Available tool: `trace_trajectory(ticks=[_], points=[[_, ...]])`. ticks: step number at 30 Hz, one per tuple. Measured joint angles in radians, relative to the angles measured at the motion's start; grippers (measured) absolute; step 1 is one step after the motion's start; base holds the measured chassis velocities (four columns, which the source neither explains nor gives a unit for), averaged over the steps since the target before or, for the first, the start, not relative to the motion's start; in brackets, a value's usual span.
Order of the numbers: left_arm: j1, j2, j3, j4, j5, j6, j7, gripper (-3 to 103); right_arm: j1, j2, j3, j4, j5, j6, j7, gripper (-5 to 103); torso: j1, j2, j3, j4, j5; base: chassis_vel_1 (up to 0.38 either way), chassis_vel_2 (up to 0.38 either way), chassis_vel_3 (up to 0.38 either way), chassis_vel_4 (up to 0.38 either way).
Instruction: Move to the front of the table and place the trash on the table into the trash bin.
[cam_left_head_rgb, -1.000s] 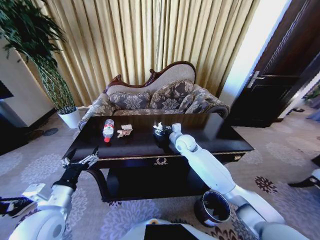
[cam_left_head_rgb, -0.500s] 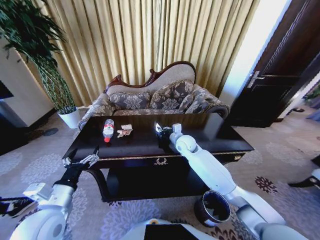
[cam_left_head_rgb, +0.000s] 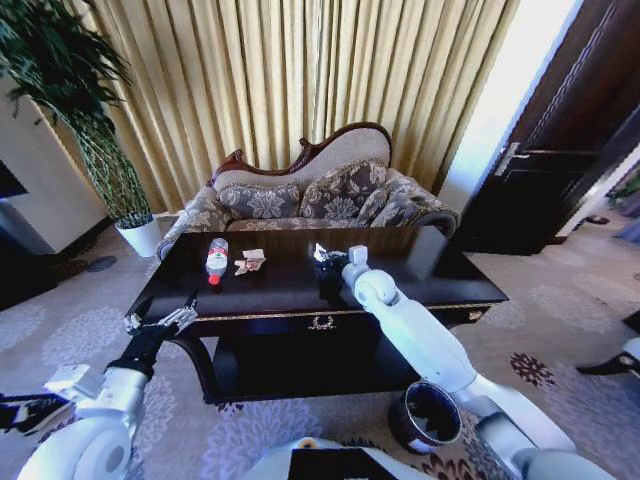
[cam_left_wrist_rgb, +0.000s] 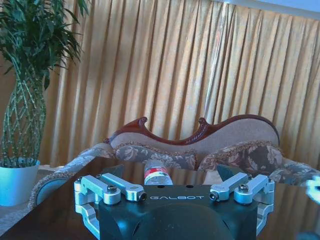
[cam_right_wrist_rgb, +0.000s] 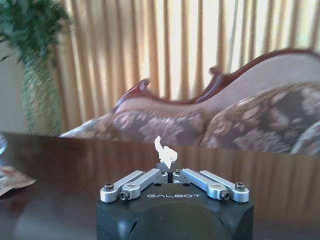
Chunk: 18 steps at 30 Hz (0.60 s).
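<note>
Tissue wad (cam_right_wrist_rgb: 164, 151), white and crumpled, sits pinched between the closed fingers of the right gripper (cam_left_head_rgb: 326, 262) above the middle of the table (cam_left_head_rgb: 430, 270). The bottle (cam_left_head_rgb: 216, 259) and wrapper (cam_left_head_rgb: 249, 262) lie further left; the left gripper (cam_left_head_rgb: 160, 322) hangs spread wide by the table's near-left corner. The pick looks done; next comes the carry, back and down to the trash bin (cam_left_head_rgb: 426, 413) on the floor.
</note>
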Motion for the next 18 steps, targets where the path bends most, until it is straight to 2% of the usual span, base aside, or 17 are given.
trace_trajectory(ticks=[8, 10, 12, 13, 15, 18], points=[[-0.007, 0.009, -0.021, 0.000, 0.000, 0.000, -0.005, 100, -0.242, -0.017, 0.212, 0.188, -0.119, 0.077, 0.024, 0, 0.000, 0.000, 0.000, -0.0004, 0.0000, 0.000, 0.000, 0.000, 0.000], [-0.011, 0.013, -0.021, 0.000, -0.001, 0.000, -0.005, 100, -0.267, -0.018, 0.229, 0.206, -0.127, 0.090, 0.025, 0, 0.000, 0.000, 0.000, -0.0004, 0.0001, 0.000, 0.000, 0.000, 0.000], [-0.026, 0.027, -0.019, 0.000, -0.010, 0.009, -0.005, 100, -0.355, -0.020, 0.274, 0.266, -0.147, 0.124, 0.044, 0, 0.000, 0.000, 0.000, -0.0003, 0.0002, 0.000, 0.000, 0.000, 0.000], [-0.026, 0.027, -0.019, 0.000, -0.010, 0.009, -0.005, 100, -0.355, -0.020, 0.274, 0.266, -0.147, 0.124, 0.044, 0, 0.000, 0.000, 0.000, -0.0003, 0.0002, 0.000, 0.000, 0.000, 0.000], [-0.034, 0.042, -0.011, 0.000, -0.017, 0.016, -0.005, 100, -0.452, -0.020, 0.316, 0.331, -0.160, 0.135, 0.084, 0, 0.000, 0.000, 0.000, 0.0000, 0.0001, 0.000, 0.000, 0.000, 0.000], [-0.034, 0.048, -0.012, 0.000, -0.023, 0.017, -0.005, 100, -0.517, -0.015, 0.351, 0.366, -0.188, 0.135, 0.087, 0, 0.000, 0.000, 0.000, -0.0001, 0.0000, 0.000, 0.000, 0.000, 0.000]])
